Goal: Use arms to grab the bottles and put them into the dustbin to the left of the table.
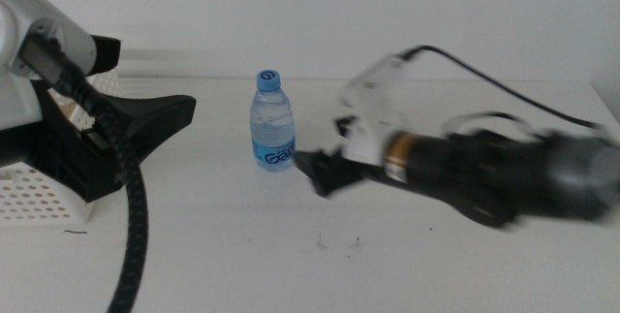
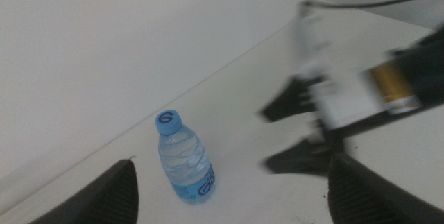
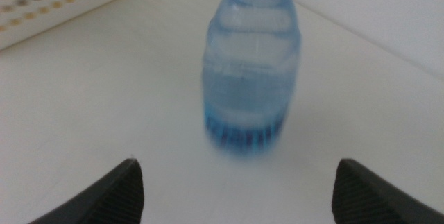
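A small clear water bottle (image 1: 273,124) with a blue cap stands upright on the white table (image 1: 320,274). My right gripper (image 1: 310,171) moves low at the right, motion-blurred. It is open and empty, its tips just right of the bottle's base. In the right wrist view the bottle (image 3: 251,78) stands ahead of the open gripper (image 3: 236,165). My left gripper (image 1: 170,119) is open and empty, held above the dustbin (image 1: 39,197) at the left. In the left wrist view it (image 2: 234,165) faces the bottle (image 2: 184,158). The red can and the yellow tea bottle are out of view.
The left arm's thick black cable (image 1: 134,226) hangs down over the table's front left. The dustbin's perforated wall shows in the right wrist view (image 3: 62,2), beyond the bottle. A few dark specks (image 1: 320,245) lie in front of the bottle.
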Robot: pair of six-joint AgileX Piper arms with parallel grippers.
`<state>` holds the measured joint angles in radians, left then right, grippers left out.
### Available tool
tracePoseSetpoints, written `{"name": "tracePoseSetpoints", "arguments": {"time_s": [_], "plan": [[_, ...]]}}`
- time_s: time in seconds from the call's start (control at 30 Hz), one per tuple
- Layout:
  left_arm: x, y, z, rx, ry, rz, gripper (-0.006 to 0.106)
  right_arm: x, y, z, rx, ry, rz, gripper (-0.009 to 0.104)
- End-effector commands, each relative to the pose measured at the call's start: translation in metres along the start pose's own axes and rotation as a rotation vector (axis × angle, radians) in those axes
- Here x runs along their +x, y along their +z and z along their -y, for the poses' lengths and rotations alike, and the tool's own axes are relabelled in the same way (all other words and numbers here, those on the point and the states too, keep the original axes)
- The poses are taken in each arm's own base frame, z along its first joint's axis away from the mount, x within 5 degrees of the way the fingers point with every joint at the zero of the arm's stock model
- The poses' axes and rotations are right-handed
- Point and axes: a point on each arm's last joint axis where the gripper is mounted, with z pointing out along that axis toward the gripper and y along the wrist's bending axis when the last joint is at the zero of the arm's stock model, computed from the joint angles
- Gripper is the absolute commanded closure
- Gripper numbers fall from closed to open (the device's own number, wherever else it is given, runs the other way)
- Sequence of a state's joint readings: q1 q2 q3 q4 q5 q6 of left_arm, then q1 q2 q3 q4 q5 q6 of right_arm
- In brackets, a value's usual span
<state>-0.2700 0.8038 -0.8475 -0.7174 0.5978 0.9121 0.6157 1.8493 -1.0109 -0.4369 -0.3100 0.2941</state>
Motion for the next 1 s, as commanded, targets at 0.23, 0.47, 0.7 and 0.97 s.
{"name": "tracePoseSetpoints", "arguments": {"time_s": [0.23,0.47,0.7,0.97], "plan": [[-0.001,-0.001,0.0,-0.003,-0.002,0.013,0.007,-0.033,-0.18,0.001,0.262,0.266,-0.215,0.004],[-0.001,-0.001,0.0,-0.003,-0.002,0.013,0.007,-0.083,-0.256,-0.003,0.246,0.234,-0.177,0.004],[-0.001,-0.001,0.0,-0.003,-0.002,0.013,0.007,-0.083,-0.267,-0.003,0.253,0.238,-0.168,0.004],[0.0,0.0,-0.005,-0.055,0.04,-0.009,0.007,-0.083,-0.267,-0.003,0.253,0.24,-0.166,0.004]]}}
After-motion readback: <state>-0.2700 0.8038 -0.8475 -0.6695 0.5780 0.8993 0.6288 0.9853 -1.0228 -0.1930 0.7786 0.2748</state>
